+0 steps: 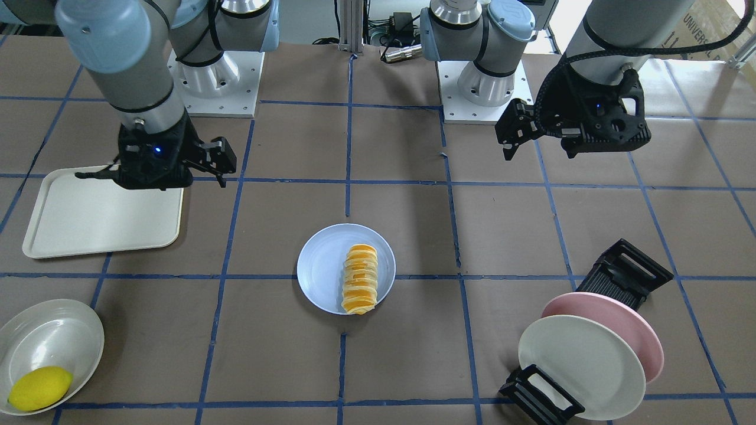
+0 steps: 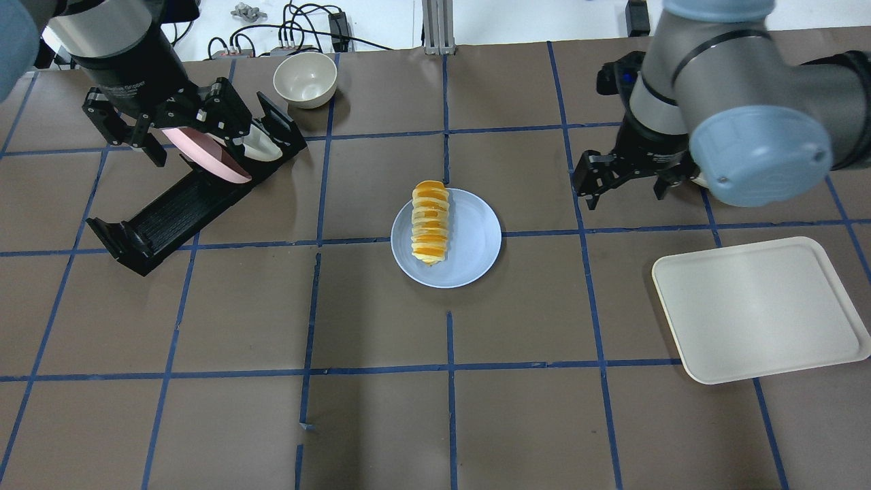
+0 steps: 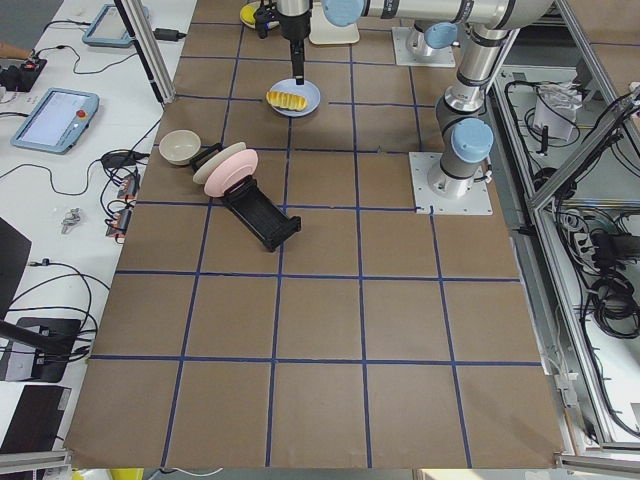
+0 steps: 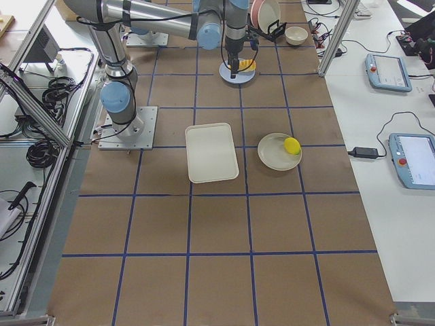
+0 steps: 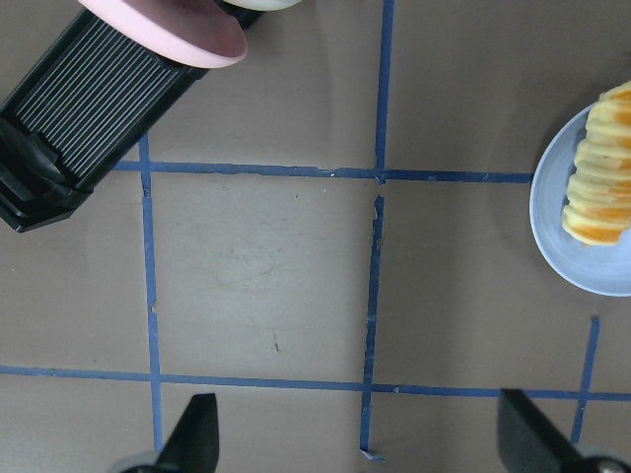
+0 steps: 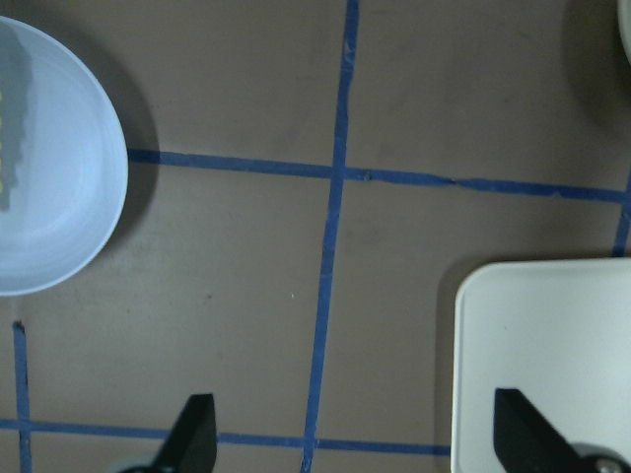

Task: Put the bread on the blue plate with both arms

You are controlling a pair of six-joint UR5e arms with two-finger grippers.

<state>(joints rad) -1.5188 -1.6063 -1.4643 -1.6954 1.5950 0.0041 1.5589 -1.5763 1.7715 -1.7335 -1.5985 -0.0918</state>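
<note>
Bread: lies on the blue plate at the middle of the table, on the half of the plate toward the left arm. Long axis runs away from the robot, far end at or just over the rim. Touches neither claw. Left gripper: hangs over bare table well apart from the blue plate, jaws spread wide, nothing between them. Sits near the black rack, which holds a pink plate and a white plate on edge. Right gripper: likewise released and empty, hovers between the blue plate and the cream tray, touching neither. Elsewhere: small bowl on the far side, just beyond the rack; lemon inside a pale dish near the tray.
</note>
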